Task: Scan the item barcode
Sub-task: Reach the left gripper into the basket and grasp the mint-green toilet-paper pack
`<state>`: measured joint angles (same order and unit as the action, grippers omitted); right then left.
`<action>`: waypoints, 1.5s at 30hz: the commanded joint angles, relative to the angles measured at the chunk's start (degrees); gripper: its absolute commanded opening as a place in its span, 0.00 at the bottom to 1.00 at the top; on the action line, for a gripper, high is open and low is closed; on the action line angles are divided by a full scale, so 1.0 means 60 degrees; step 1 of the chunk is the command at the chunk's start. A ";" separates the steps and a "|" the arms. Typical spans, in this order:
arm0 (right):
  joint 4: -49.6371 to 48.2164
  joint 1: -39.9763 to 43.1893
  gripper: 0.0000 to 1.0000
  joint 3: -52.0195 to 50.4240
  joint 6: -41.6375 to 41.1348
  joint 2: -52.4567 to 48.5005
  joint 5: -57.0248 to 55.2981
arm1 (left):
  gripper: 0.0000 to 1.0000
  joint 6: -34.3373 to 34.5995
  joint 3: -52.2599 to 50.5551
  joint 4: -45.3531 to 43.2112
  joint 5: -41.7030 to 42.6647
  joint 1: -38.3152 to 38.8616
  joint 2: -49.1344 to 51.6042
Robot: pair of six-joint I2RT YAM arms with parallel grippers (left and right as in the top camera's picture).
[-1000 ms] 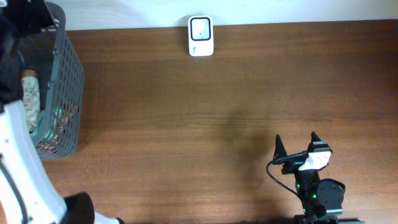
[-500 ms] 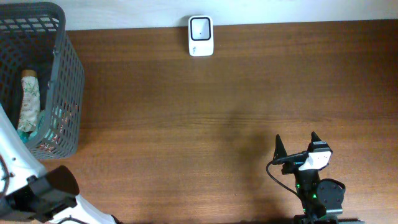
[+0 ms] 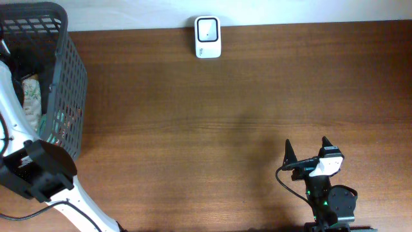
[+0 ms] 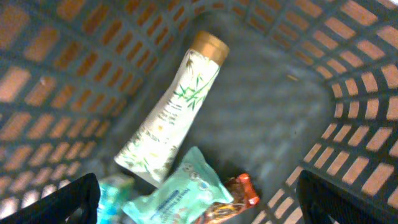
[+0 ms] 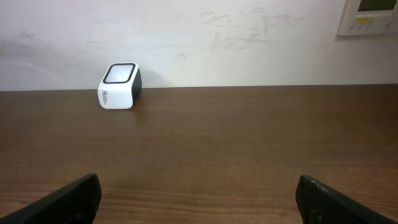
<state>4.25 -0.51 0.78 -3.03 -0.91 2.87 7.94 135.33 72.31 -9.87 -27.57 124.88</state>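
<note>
Items lie at the bottom of a grey mesh basket [image 3: 72,77]: a white bottle [image 4: 171,118] with leaf print and a gold cap, a mint-green packet [image 4: 180,196] and an orange-red packet [image 4: 235,198]. My left gripper [image 4: 202,202] hangs open above them, touching none; its black fingertips [image 4: 68,199] show at the lower corners. The bottle [image 3: 30,96] also shows from overhead. A white barcode scanner [image 3: 207,37] with a dark top stands at the table's far edge, also visible as scanner [image 5: 119,86]. My right gripper [image 3: 306,149] rests open and empty near the front edge.
The basket's lattice walls [image 4: 348,93] close in round the left gripper on all sides. The white left arm [image 3: 16,122] runs up the left edge into the basket. A pale wall [image 5: 199,37] rises behind the brown table [image 3: 212,122].
The left arm has risen along the left edge, its dark joint moving up, and its forearm now lies over the basket's left side. The right arm has not moved.
</note>
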 commanded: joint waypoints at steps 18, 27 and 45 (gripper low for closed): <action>0.0011 0.0025 0.99 -0.0076 -0.0036 0.0066 -0.0055 | 1.00 -0.5388 -0.2324 0.1177 -0.0142 -0.0430 0.0259; 0.0011 0.0025 0.99 -0.0076 -0.0036 0.0066 -0.0055 | 0.78 -0.6798 -0.4513 -0.0015 -0.0102 -0.0495 0.0259; 0.0011 0.0025 0.99 -0.0076 -0.0036 0.0066 -0.0055 | 0.00 -0.5996 -0.4721 -0.0696 0.1005 -0.0495 0.0251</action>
<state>4.25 -0.51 0.78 -3.03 -0.91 2.85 -30.44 107.42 67.70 -6.11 -30.35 126.15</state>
